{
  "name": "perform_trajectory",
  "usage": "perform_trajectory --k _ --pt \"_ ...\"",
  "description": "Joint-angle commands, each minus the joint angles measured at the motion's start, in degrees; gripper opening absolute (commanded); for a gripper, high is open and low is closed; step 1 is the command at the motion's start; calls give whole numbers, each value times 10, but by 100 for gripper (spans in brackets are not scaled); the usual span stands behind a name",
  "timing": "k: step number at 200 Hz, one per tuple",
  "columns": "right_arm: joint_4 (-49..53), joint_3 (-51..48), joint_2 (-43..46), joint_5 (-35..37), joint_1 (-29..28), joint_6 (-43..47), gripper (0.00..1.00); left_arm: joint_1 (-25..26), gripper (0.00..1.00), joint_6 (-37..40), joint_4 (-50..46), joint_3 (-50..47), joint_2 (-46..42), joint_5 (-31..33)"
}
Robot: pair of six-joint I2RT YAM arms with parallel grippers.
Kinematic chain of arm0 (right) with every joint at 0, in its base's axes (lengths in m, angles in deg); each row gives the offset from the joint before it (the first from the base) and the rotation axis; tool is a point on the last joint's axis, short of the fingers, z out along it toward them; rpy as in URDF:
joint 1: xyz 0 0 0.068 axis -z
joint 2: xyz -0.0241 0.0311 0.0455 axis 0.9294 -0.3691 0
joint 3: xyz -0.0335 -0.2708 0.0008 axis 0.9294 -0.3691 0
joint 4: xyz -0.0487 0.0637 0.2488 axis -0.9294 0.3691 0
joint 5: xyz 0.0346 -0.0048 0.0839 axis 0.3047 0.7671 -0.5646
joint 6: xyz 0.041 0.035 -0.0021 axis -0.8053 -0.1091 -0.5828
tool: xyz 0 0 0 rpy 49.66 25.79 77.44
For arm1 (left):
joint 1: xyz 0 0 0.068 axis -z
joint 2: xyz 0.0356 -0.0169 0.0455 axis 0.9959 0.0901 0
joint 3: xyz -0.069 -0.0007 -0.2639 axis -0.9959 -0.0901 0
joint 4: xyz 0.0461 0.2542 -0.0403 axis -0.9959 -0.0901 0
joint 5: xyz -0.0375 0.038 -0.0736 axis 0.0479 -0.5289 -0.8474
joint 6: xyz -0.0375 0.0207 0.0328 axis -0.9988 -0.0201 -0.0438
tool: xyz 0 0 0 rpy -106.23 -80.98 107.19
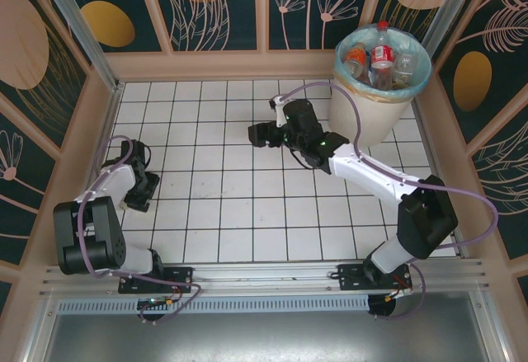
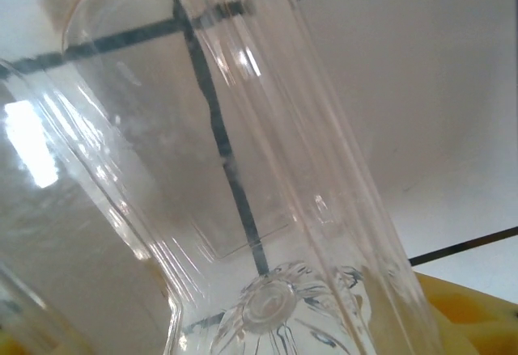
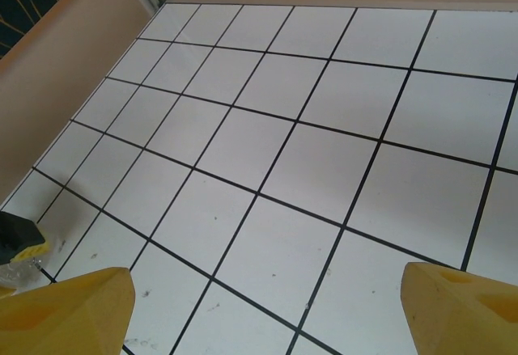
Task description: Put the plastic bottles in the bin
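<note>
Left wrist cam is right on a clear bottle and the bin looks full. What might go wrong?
1. The bin is heaped to its rim, with a red-capped bottle sticking up; another drop may bounce out.
2. The left gripper sits far from the bin, with the right gripper between them; a carry might clip it.
3. The clear bottle looks ridged and its grip can't be judged; it may slip.

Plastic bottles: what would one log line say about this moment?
bin: holds several bottles | left jaws: at clear bottle, grip unclear | right jaws: open, empty, over tiles
</note>
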Motion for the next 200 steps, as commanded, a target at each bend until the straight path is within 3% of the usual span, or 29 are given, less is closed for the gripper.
perform_trajectory --k 1,27,83,121,166,200 --pt "4 23 -12 -9 3 -5 86 -4 59 43 3 24 -32 29" --pt "6 33 -21 -12 3 -2 86 -5 60 68 6 28 -61 32" --pt "10 44 -34 -11 4 2 86 -4 47 141 53 24 -128 23" --pt "13 47 -33 -7 5 1 86 4 49 202 15 64 -135 60" --pt "16 48 -34 6 6 2 86 128 51 264 -22 146 -114 172" --pt "12 33 -4 -5 22 4 86 255 51 328 10 189 -99 272"
